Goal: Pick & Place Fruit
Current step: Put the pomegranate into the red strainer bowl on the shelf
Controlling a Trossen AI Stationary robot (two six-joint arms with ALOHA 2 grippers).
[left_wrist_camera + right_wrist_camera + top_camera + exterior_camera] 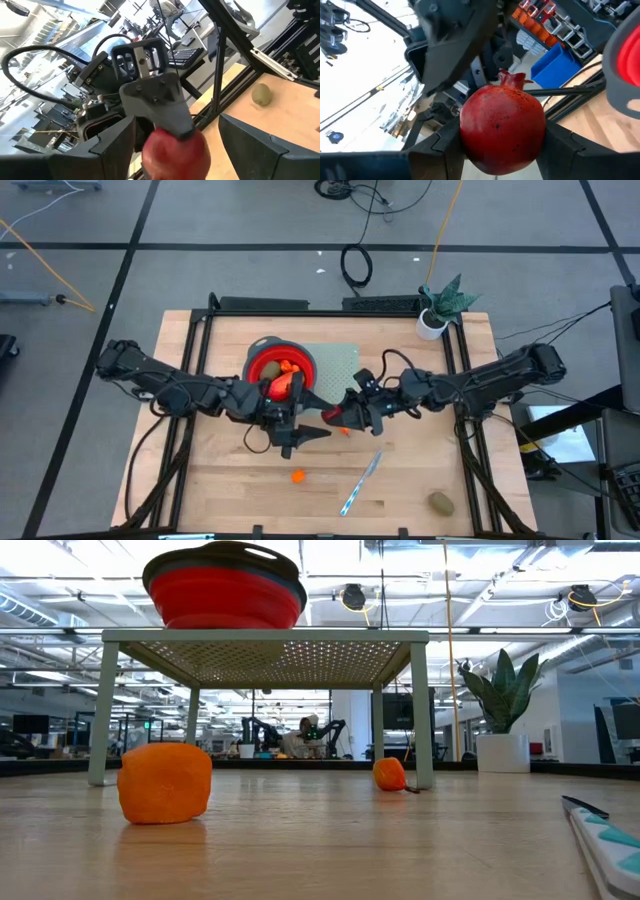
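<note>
Sitting right in the middle of the action is a dark red pomegranate (502, 127), speckled, with its little crown pointing up. The right gripper (345, 414) has it clamped between both fingers, held up off the table roughly over the centre of the board.

The left gripper (300, 436) is nose to nose with it. From the left wrist view the same red fruit sits between the left arm's two fingers (107, 145), but there's a visible gap on each side, so that one is spread wide and not gripping anything.

Rest of the fruit is scattered around:
- a chunky orange piece (298, 476) on the wood, toward the front edge, well apart from the grippers
- a small orange one (390, 774) on the table just beside a leg of the green mesh stand (265, 637)
- an olive-brown one (441, 503) way off near the front right corner
- a few orange and red bits in the red bowl (300, 358), which sits on top of that stand, just behind the left gripper

Silver-and-blue knife (360, 485) is lying at a slant on the table between the orange chunk and the olive-brown fruit. Potted plant (440, 310) is at the back right corner.
</note>
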